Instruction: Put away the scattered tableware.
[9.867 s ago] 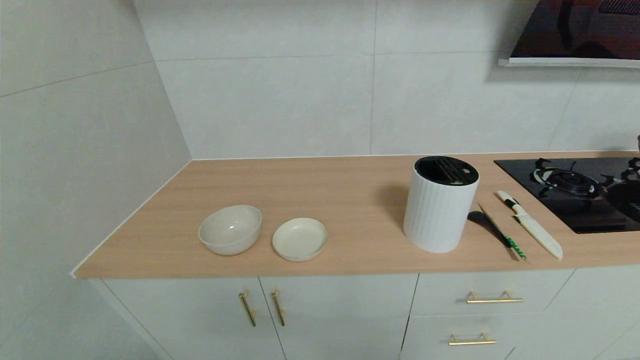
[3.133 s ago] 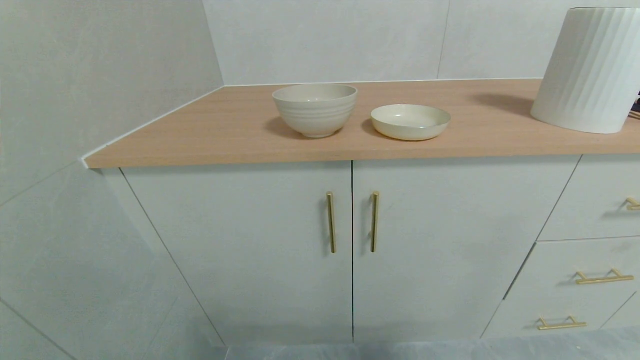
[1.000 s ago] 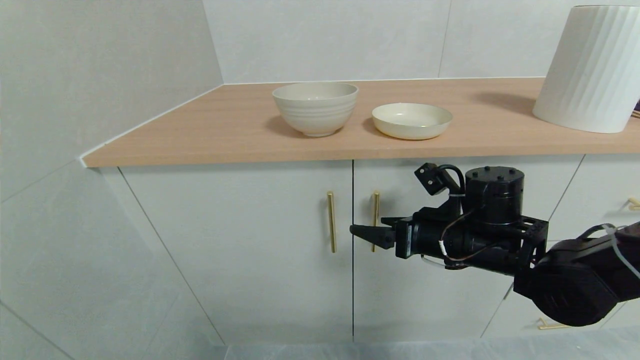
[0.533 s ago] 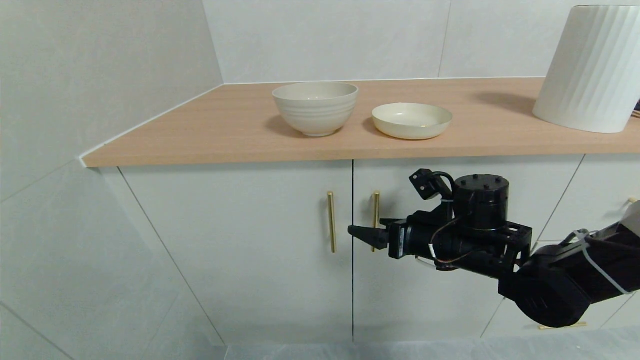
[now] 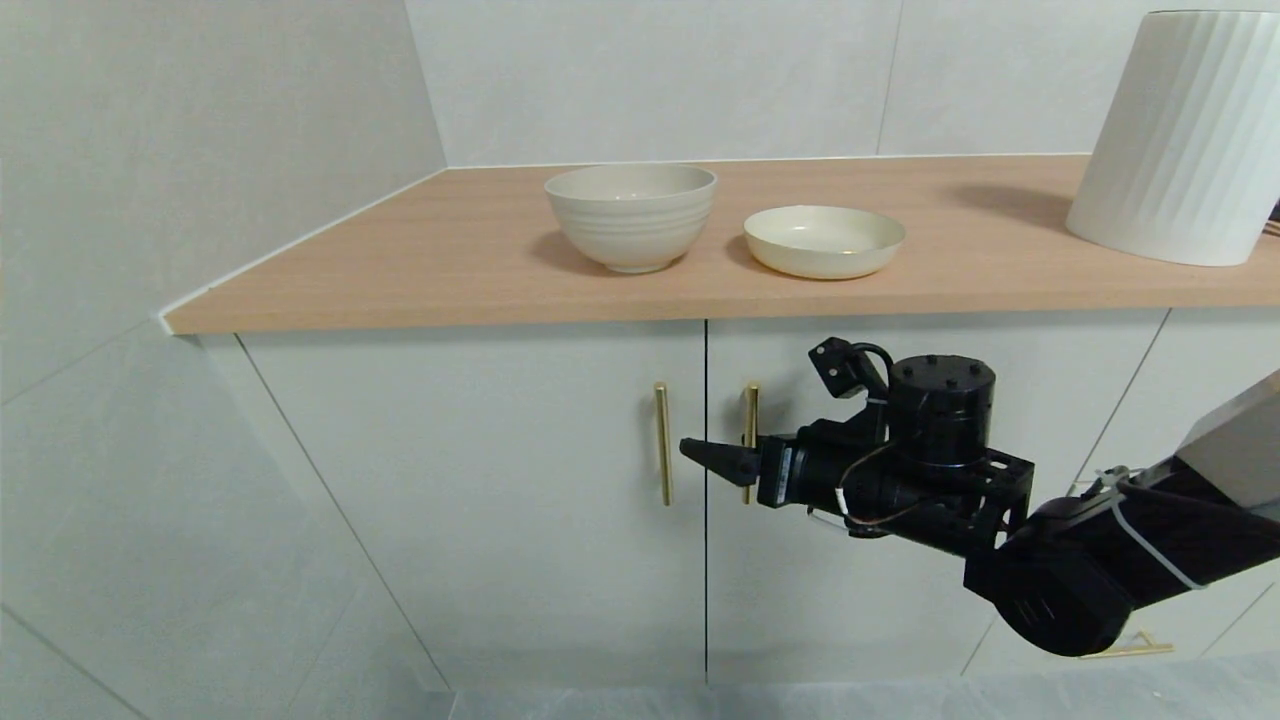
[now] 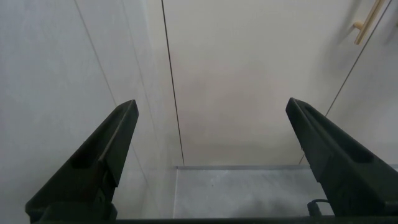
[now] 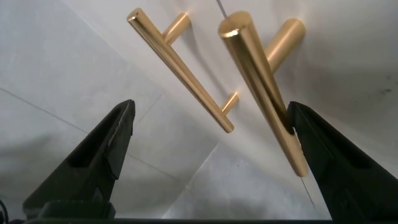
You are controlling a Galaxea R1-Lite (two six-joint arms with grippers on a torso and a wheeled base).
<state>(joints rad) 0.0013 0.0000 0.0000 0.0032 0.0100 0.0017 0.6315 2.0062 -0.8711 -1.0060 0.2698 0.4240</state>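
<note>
**Open the cabinet door**

The bowl (image 5: 630, 215) and dish (image 5: 823, 240) sit side by side on the table (image 5: 450, 270), directly above two closed doors. The step is likely a handle grasp. Centre the right hand (image 5: 700, 452) on the right handle (image 5: 750, 410) alone, excluding the left handle (image 5: 661, 440), then pull squarely. Its fingers are spread wide and empty, with both handles between them. The left hand (image 6: 211, 109) is spread and empty.

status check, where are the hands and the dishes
Right hand open, at the door handles. Left hand open, empty. Bowl and shallow dish on the counter, untouched. Cabinet doors shut.
</note>
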